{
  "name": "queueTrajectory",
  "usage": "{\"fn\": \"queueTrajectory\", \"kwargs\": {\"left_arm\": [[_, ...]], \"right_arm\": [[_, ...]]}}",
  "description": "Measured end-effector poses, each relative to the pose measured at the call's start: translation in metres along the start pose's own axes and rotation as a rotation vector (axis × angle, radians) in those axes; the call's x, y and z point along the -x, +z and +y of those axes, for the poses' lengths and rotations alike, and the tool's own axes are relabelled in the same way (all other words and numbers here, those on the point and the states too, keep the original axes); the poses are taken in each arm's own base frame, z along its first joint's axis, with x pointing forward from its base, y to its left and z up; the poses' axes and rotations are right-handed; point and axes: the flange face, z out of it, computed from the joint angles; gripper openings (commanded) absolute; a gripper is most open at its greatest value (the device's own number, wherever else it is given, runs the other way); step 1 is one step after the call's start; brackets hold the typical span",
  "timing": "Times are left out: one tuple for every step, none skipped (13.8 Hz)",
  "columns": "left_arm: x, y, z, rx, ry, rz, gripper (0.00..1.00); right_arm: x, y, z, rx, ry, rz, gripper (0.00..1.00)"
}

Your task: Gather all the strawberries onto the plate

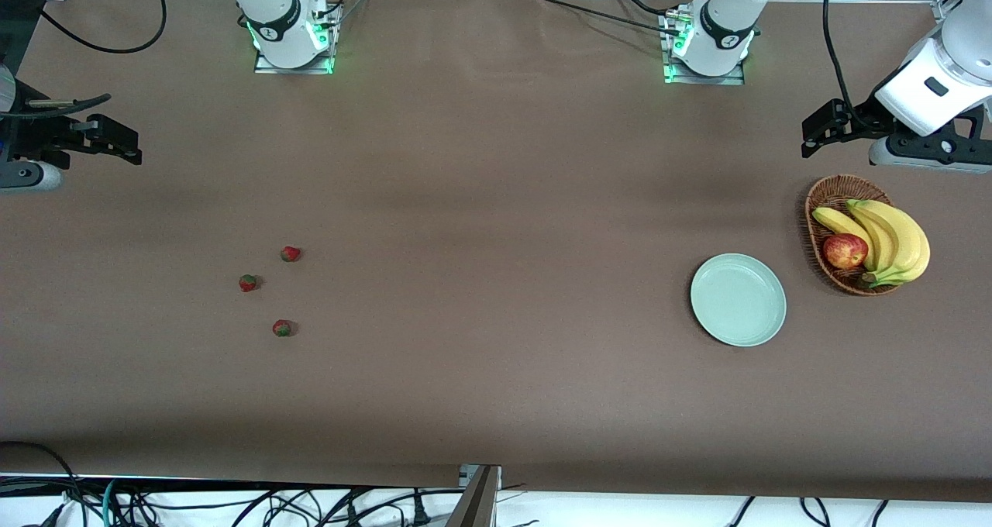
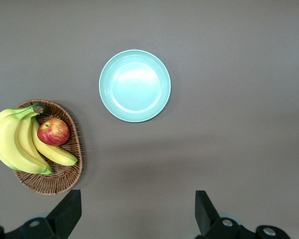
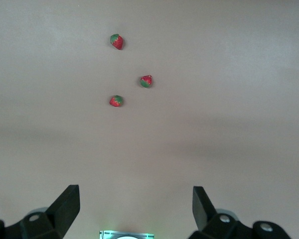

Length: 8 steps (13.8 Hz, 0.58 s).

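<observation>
Three strawberries (image 1: 283, 328) (image 1: 248, 283) (image 1: 290, 254) lie loosely grouped on bare brown table (image 1: 480, 279) toward the right arm's end, none touching another; the pale green plate (image 1: 738, 300) sits well apart toward the left arm's end, holding nothing; just beside it stands a wicker basket (image 1: 823, 205) with bananas (image 1: 891, 240) and a red apple (image 1: 845, 251). Right gripper (image 1: 116, 141) hangs above the table's edge, fingers spread, nothing held; left gripper (image 1: 823, 130) hangs above the table near the basket, fingers likewise spread; open tabletop lies between berries and plate.
</observation>
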Motion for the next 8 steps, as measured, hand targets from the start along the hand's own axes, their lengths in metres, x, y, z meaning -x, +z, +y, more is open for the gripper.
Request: {"fn": "queueTrajectory", "kwargs": {"left_arm": [[0.0000,0.0000,0.0000,0.000,0.000,0.000,1.00],[0.0000,0.0000,0.0000,0.000,0.000,0.000,1.00],[0.0000,0.0000,0.0000,0.000,0.000,0.000,1.00],[0.0000,0.0000,0.0000,0.000,0.000,0.000,1.00],[0.0000,0.0000,0.0000,0.000,0.000,0.000,1.00],[0.0000,0.0000,0.0000,0.000,0.000,0.000,1.00],[0.0000,0.0000,0.0000,0.000,0.000,0.000,1.00],[0.0000,0.0000,0.0000,0.000,0.000,0.000,1.00]], "right_arm": [[0.0000,0.0000,-0.0001,0.000,0.000,0.000,1.00],[-0.0001,0.0001,-0.0005,0.000,-0.001,0.000,1.00],[-0.0001,0.0001,-0.0006,0.000,-0.001,0.000,1.00],[-0.0001,0.0000,-0.0006,0.000,-0.001,0.000,1.00],[-0.0002,0.0000,-0.0006,0.000,-0.001,0.001,1.00],[-0.0003,-0.0001,-0.0006,0.000,-0.001,0.002,1.00],[-0.0004,0.0000,-0.0007,0.000,-0.001,0.002,1.00],[-0.0010,0.0008,-0.0009,-0.001,-0.002,0.000,1.00]]}}
